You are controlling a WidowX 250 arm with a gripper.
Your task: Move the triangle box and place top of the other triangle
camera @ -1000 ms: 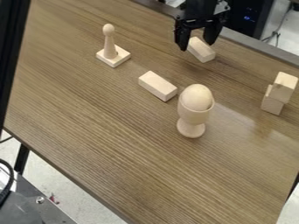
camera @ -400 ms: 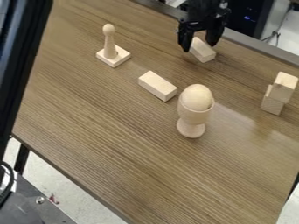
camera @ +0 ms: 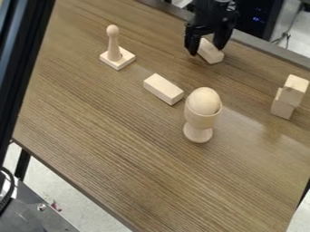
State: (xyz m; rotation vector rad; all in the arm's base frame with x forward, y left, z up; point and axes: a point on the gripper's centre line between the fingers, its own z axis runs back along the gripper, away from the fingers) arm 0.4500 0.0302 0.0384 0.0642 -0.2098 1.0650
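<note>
Wooden table, seen at a slant. The pale oblong block, presumably the piece to be moved, lies near the far edge. Gripper at the block, fingers parted, grasp not closed. For a sound grip, align the fingers with opposite long sides, lower, then close evenly. Arm enters from the top, gripper pointing downward.

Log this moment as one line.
gripper: open, at far block | middle block: on table, apart | egg: in cup | stacking: not done
</note>
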